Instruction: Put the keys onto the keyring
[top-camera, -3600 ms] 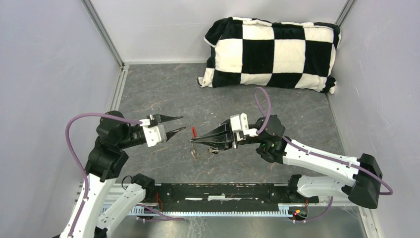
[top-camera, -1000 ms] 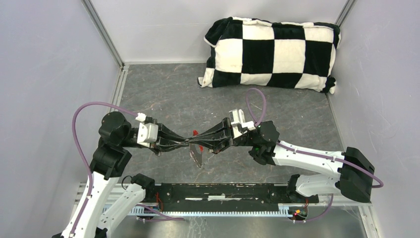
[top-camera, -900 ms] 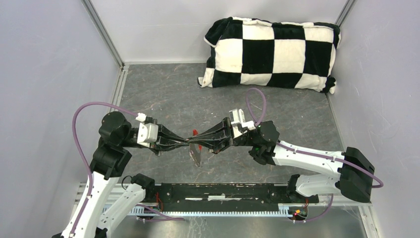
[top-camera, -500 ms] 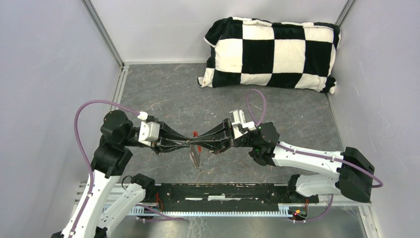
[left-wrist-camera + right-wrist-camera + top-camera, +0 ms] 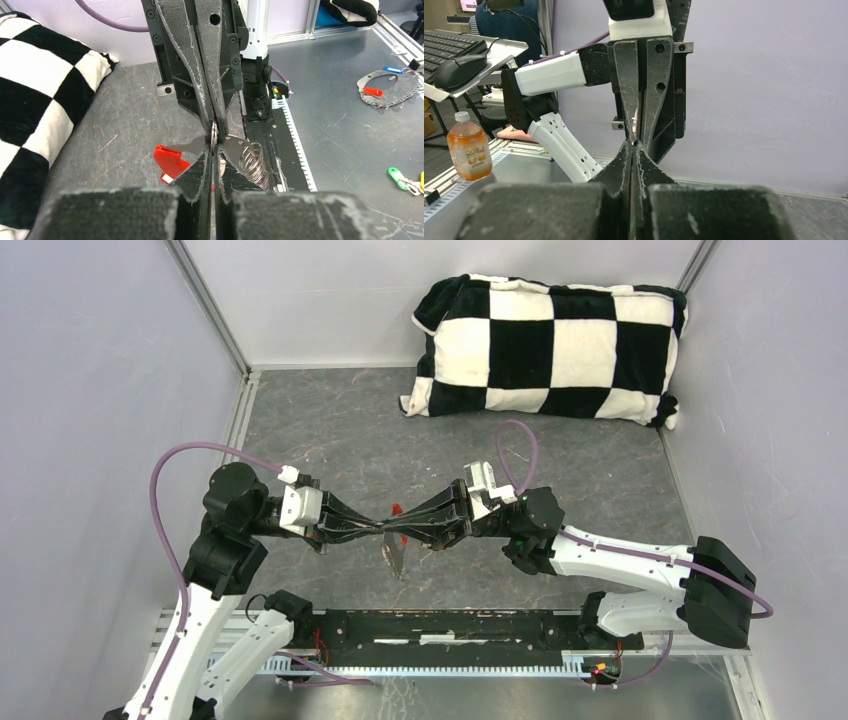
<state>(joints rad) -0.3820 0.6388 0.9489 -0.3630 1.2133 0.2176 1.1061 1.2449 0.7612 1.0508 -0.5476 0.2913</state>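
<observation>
While pinched on thin silver keyring (image 5: 214, 136): slip risk.
Risks dropping red-headed metal key (image 5: 170, 159) under uneven pull, with left gripper (image 5: 212, 152) and right gripper (image 5: 214, 121) both squeezed shut.

Over the middle of the table (image 5: 330, 430), the left jaws and right jaws are touching tip to tip, the keyring (image 5: 252, 162) hanging between them. The pillow (image 5: 550, 345) is lying behind, toward the far right.

Grey marbled tbl (image 5: 330, 430) w/ b&w checkered pillow (image 5: 550, 345) at far edge.
</observation>
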